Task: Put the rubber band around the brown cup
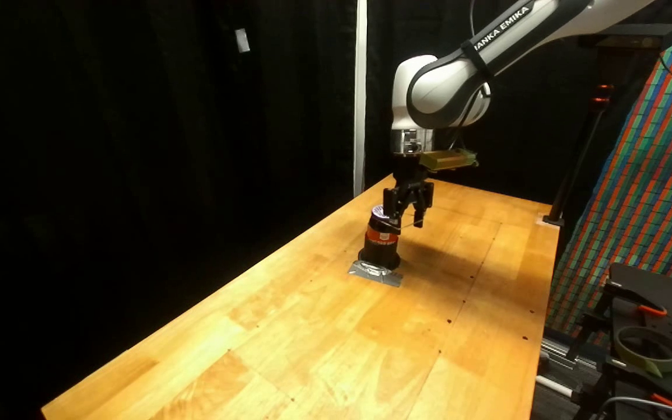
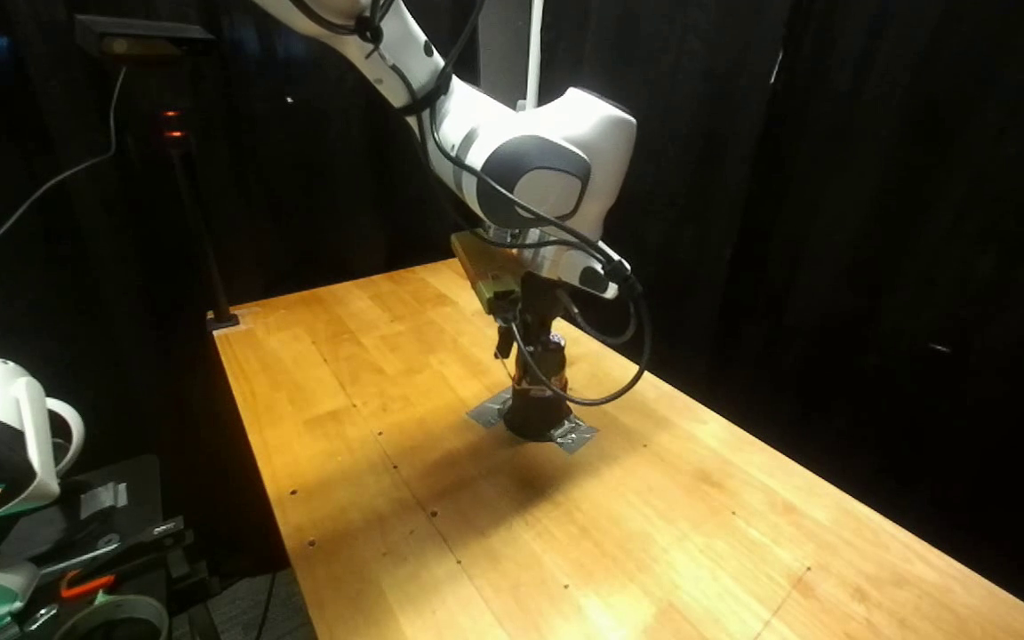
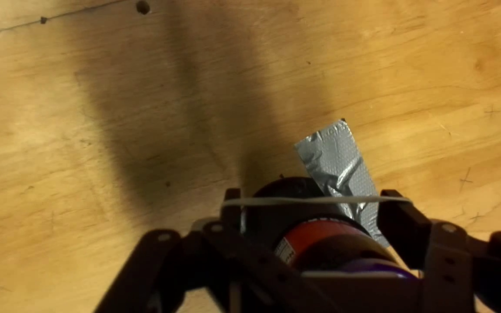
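The brown cup (image 1: 382, 252) is dark and cylindrical with a red-orange band and a paler top. It stands upright on the wooden table in both exterior views (image 2: 537, 416). In the wrist view the cup (image 3: 318, 237) is below and between my fingers, partly hidden by them. My gripper (image 3: 312, 200) is open, fingers apart, at the height of the cup's upper part (image 1: 407, 224). The pale rubber band (image 3: 307, 200) is stretched across both fingertips. One strand crosses in front of the cup's base and another crosses near its top rim. I cannot tell whether the band encircles the cup.
Grey tape (image 3: 342, 161) lies at the cup's base, also in both exterior views (image 1: 374, 274) (image 2: 574, 435). The wooden table (image 1: 324, 338) has small holes. A dark post (image 2: 201, 240) stands at a table corner. A side cart carries a tape roll (image 1: 625, 344).
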Motion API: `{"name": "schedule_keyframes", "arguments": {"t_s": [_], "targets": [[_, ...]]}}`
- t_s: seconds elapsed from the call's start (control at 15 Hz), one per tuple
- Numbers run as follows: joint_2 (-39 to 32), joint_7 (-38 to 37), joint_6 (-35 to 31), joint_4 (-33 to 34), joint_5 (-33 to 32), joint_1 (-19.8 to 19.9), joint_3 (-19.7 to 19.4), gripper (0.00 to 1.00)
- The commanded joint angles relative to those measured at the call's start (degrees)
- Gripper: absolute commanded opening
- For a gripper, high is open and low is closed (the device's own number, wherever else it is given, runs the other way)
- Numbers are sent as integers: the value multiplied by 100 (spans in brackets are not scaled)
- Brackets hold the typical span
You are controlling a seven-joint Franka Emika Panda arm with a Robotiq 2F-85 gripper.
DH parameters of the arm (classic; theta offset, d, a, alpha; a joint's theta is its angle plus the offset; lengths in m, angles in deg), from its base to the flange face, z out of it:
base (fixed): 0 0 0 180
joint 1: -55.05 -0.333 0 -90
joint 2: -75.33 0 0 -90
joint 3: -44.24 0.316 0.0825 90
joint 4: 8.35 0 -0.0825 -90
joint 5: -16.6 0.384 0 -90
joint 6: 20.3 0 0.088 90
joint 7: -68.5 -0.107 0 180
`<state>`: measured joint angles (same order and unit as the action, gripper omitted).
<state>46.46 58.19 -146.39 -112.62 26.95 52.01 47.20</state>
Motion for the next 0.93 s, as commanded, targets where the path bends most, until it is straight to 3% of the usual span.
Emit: {"name": "schedule_keyframes", "arguments": {"t_s": [0.0,0.33,0.53,0.87], "targets": [[552,116,-672,-921,167,23,33,51],[972,60,-2413,-1986,348,4,138,14],[1171,130,-3687,-2569,978,110,421,7],[1171,445,-5763,-3155,2087,497,1341,13]]}}
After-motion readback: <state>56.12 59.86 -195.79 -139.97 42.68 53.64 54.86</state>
